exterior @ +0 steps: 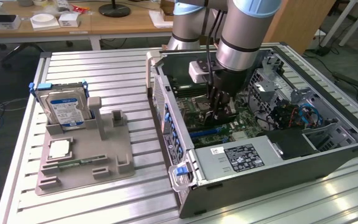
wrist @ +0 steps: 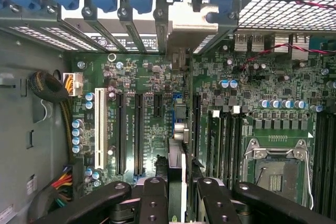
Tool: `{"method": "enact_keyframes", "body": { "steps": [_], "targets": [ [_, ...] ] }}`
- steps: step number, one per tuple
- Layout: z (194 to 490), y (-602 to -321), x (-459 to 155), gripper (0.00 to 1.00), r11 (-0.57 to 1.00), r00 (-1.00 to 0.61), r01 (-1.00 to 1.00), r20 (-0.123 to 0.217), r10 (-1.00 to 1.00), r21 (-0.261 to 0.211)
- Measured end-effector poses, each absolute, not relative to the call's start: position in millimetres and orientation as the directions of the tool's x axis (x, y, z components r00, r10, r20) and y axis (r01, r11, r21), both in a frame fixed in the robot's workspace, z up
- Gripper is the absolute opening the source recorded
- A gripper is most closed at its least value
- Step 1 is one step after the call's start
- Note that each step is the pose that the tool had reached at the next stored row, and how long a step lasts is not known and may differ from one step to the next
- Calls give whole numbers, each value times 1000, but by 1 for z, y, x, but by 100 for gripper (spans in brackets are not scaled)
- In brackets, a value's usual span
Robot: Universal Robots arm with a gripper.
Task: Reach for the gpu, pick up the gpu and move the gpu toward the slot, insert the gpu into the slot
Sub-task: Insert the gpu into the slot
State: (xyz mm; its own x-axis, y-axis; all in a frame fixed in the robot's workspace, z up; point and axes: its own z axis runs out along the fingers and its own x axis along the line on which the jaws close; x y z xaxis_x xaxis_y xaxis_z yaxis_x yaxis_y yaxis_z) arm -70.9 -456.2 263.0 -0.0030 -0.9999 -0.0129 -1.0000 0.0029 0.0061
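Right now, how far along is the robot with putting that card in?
Done: the gpu is picked up and brought inside the case. In hand: the claw grips it edge-on over the blue slot. Left: seating it; I cannot tell it is fully in.

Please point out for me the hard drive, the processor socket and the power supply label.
hard drive (exterior: 65, 111), exterior view, on its blue-and-white label.
processor socket (wrist: 277, 170), wrist view, on the silvery frame's middle.
power supply label (exterior: 240, 156), exterior view, on the dark sticker's centre.
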Motion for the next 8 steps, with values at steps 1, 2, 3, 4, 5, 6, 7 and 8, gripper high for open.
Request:
{"method": "enact_keyframes", "body": {
  "steps": [1,2,3,4,5,6,7,8],
  "targets": [
    [263,-456,-71,26,3,-3,-1000,-13,-1000,6],
    [263,-457,-71,26,3,-3,-1000,-13,-1000,6],
    [262,-457,-71,26,3,-3,-1000,-13,-1000,6],
    [262,-458,-71,26,3,-3,-1000,-13,-1000,6],
    [262,-458,-71,26,3,-3,-1000,-13,-1000,6],
    [262,-459,-71,26,3,-3,-1000,-13,-1000,6],
    [261,-459,-71,26,3,-3,-1000,-13,-1000,6],
    [261,-459,-71,26,3,-3,-1000,-13,-1000,6]
  ]
}}
